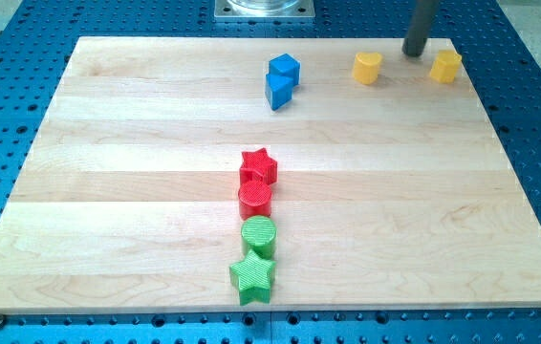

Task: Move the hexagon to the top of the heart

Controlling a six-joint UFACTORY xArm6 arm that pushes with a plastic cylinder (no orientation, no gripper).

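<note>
A yellow hexagon block [446, 66] lies near the board's top right. A yellow heart block [368, 68] lies to its left, with a gap between them. My dark rod comes down from the view's top, and my tip [414, 53] rests on the board between the two yellow blocks. It is slightly above their line and nearer the hexagon. It touches neither block.
Two blue blocks, a cube [285, 68] and a wedge-like one [277, 92], touch left of the heart. A column at the board's lower middle holds a red star [258, 165], red cylinder [254, 199], green cylinder [259, 234] and green star [252, 276]. The wooden board [108, 191] lies on a blue perforated table.
</note>
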